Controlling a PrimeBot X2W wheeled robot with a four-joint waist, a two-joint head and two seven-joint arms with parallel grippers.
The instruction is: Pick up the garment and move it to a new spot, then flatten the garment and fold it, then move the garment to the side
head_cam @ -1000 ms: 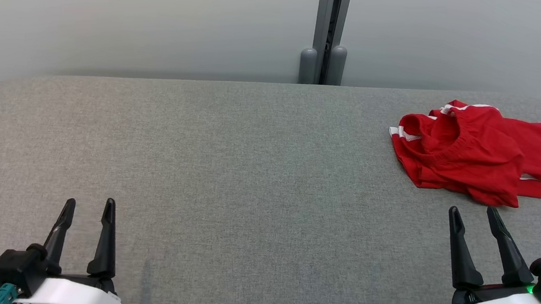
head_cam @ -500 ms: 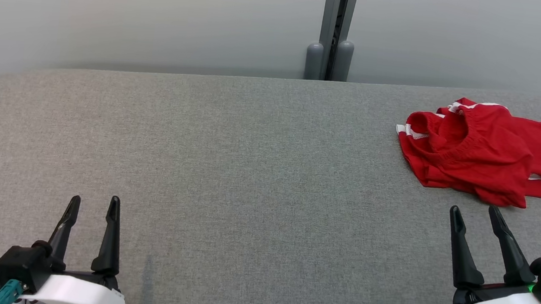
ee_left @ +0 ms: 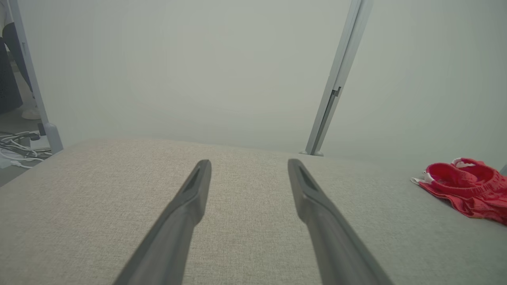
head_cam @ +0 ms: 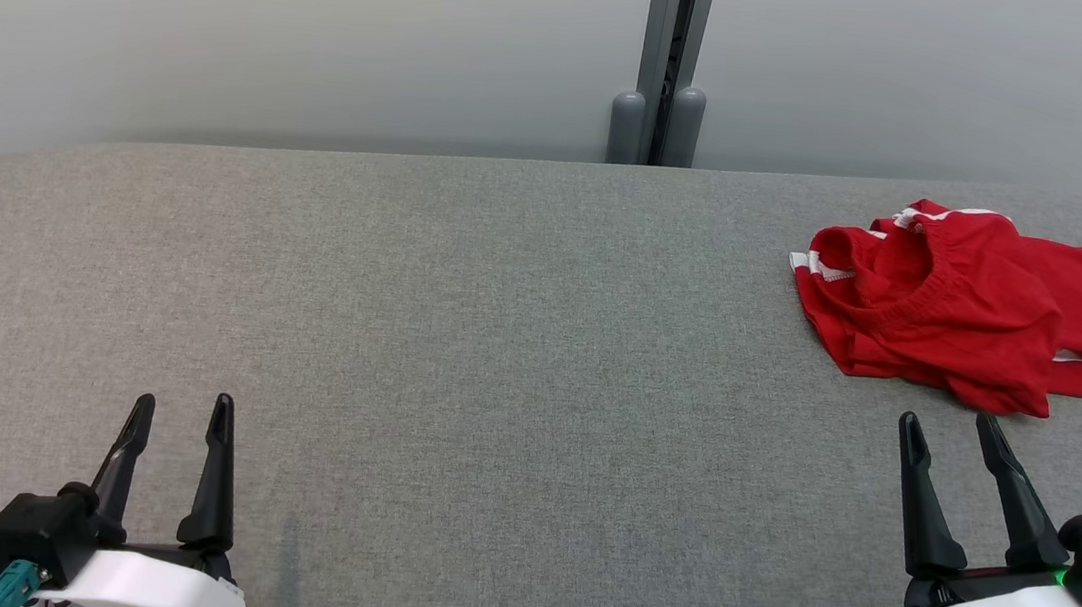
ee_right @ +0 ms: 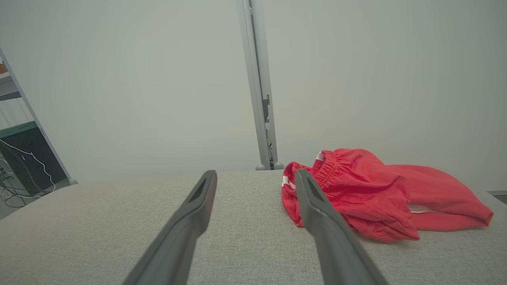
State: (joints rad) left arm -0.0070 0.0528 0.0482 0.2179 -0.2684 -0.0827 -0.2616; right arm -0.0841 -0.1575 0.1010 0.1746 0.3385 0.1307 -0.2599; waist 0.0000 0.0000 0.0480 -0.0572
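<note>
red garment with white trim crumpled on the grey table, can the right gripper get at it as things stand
Probably yes. The right gripper is open, fingers pointing toward the crumpled red garment with white trim, and bare grey fabric table lies between them. Nothing blocks the way.

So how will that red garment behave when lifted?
Likely floppy: the red garment lies crumpled in soft folds, so it should drape and sag when lifted. Probably light, since the cloth looks thin. Its gathered waistband may give the firmest grip.
</note>
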